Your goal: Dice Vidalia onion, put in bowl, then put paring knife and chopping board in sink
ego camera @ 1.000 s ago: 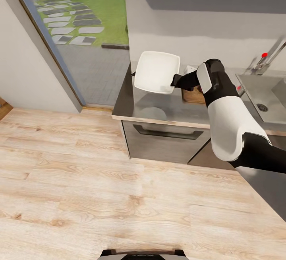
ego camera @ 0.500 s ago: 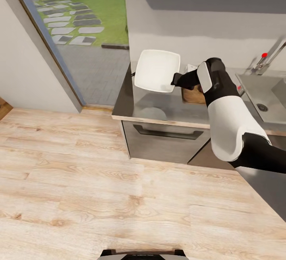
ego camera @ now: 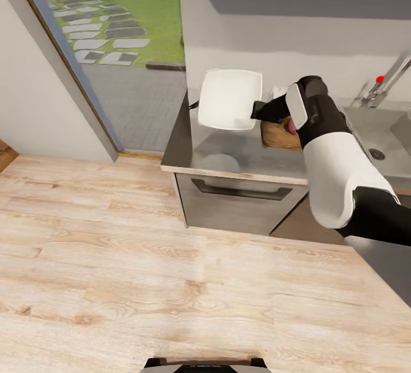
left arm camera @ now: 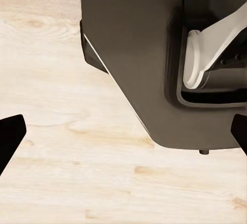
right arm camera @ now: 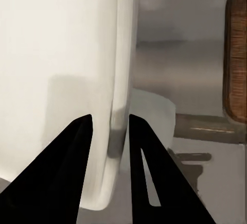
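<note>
The right gripper (right arm camera: 110, 131) pinches the rim of the white bowl (ego camera: 229, 99), lifted and tilted above the steel counter (ego camera: 228, 159). By my reading, this is the bowl-filling step; next it should be brought close to the chopping board (ego camera: 279, 133), at the bowl's 3 o'clock. The sink (ego camera: 377, 133) lies further right. The left gripper (left arm camera: 123, 136) hangs spread wide over pale wood floor (ego camera: 142, 270); a garden door stands at 10 o'clock.
</note>
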You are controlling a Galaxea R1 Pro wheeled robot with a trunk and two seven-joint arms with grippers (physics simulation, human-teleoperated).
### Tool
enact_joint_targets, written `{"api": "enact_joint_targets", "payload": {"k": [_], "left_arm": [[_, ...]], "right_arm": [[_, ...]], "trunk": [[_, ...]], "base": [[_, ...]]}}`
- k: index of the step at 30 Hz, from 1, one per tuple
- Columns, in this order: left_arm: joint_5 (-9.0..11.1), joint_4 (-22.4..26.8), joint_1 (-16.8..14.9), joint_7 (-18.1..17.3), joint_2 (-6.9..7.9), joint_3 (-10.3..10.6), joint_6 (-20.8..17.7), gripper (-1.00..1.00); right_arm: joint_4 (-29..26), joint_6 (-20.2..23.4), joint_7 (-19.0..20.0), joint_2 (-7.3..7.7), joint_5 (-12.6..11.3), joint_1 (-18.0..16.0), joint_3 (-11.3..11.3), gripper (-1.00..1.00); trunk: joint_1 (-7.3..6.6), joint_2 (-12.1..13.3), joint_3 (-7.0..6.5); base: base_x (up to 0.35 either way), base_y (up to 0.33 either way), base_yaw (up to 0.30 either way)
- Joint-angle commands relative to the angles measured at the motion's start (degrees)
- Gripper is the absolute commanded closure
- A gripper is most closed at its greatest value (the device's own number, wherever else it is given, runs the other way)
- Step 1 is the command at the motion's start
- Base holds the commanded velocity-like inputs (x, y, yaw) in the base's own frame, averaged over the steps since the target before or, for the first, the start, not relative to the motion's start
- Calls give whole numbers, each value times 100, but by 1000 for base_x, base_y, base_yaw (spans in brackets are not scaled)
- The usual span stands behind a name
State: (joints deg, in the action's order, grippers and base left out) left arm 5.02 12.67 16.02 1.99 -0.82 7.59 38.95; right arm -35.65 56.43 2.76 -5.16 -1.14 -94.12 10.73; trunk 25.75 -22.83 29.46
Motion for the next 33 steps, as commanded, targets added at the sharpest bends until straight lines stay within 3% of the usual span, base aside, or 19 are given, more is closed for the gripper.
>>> {"api": "enact_joint_targets", "payload": {"k": [1, 5, 8, 18, 28, 33], "left_arm": [[52, 9, 3, 21, 3, 49, 8, -100], [52, 8, 3, 21, 3, 49, 8, -100], [52, 8, 5, 21, 1, 49, 8, -100], [52, 8, 5, 15, -5, 49, 8, -100], [52, 8, 0, 14, -6, 49, 8, -100], [52, 8, 2, 16, -5, 49, 8, -100]], "right_arm": [[22, 23, 8, -2, -11, -96, 32, 100], [172, 32, -11, 4, -9, -355, 32, 100], [688, 34, -18, 1, -12, -515, 33, 100], [1818, 29, -21, -81, -32, -631, 40, 100], [1974, 26, 8, -65, -75, -634, 58, 100], [1981, 26, 13, -48, -374, -634, 68, 100]], "trunk": [[4, -9, 8], [4, -9, 8], [4, -9, 8], [4, -9, 8], [4, -9, 8], [4, -9, 8]], "base": [[0, 0, 0], [0, 0, 0], [0, 0, 0], [0, 0, 0], [0, 0, 0], [36, 57, 0]]}}
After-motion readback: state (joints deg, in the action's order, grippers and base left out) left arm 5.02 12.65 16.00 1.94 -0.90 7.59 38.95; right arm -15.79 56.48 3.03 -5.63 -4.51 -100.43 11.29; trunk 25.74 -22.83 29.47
